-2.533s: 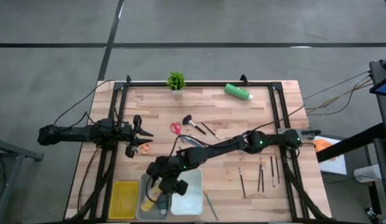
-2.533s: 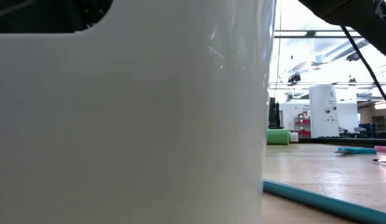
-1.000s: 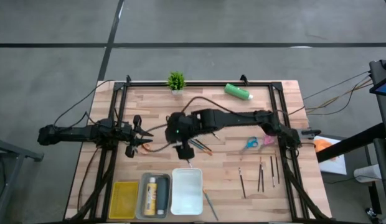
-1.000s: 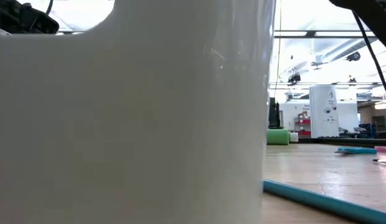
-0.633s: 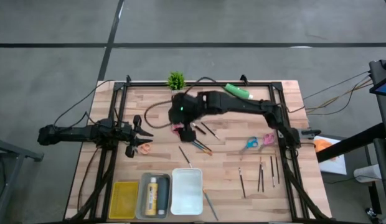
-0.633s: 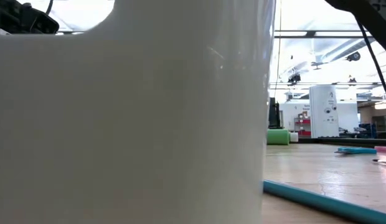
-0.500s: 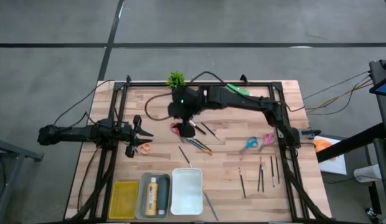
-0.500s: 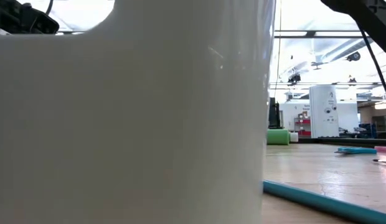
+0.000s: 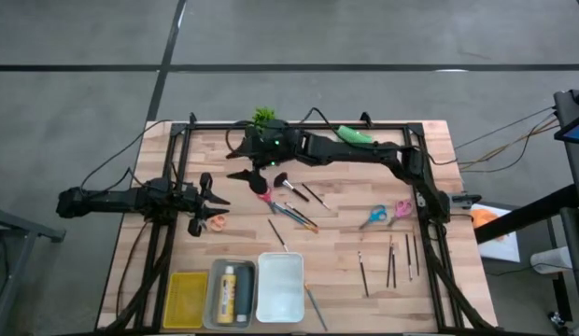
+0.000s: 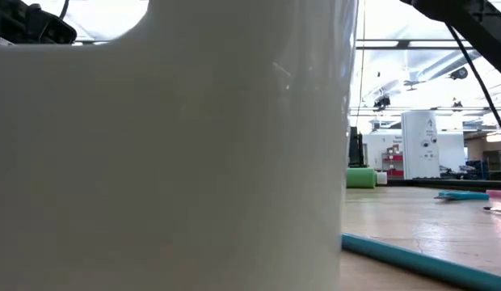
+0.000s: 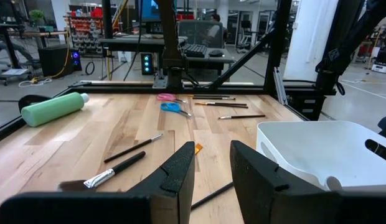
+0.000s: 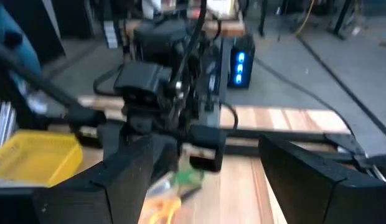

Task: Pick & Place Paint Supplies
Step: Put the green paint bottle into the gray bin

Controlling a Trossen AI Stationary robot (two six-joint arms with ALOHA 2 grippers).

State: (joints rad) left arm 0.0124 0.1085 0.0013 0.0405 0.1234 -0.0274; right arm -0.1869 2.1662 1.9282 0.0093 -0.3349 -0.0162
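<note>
My right gripper (image 9: pixel 236 164) hangs open and empty over the table's far left part, pointing toward the left edge, just beyond the red scissors (image 9: pixel 262 191) and a dark brush (image 9: pixel 288 183). My left gripper (image 9: pixel 218 196) waits open at the left edge (image 11: pixel 211 169), near the orange scissors (image 9: pixel 215 222). A green bottle (image 9: pixel 355 135) lies on its side at the far edge. Blue scissors (image 9: pixel 374 217), pink scissors (image 9: pixel 402 208), pencils (image 9: pixel 296 216) and thin brushes (image 9: pixel 392 261) lie flat on the wood. A yellow bottle (image 9: pixel 227 292) lies in the grey tray (image 9: pixel 215 313).
A yellow tray (image 9: pixel 187 299) and a white tray (image 9: pixel 280 287) flank the grey one at the near edge; the white tray's wall (image 10: pixel 170 162) fills most of the low view. A teal brush (image 9: pixel 314 308) lies beside it. A potted plant (image 9: pixel 263 117) stands at the far edge.
My right gripper has swung from above the table's middle toward the far edge, tipping up from pointing down to nearly level. It has stayed open and empty. Nothing on the table has moved.
</note>
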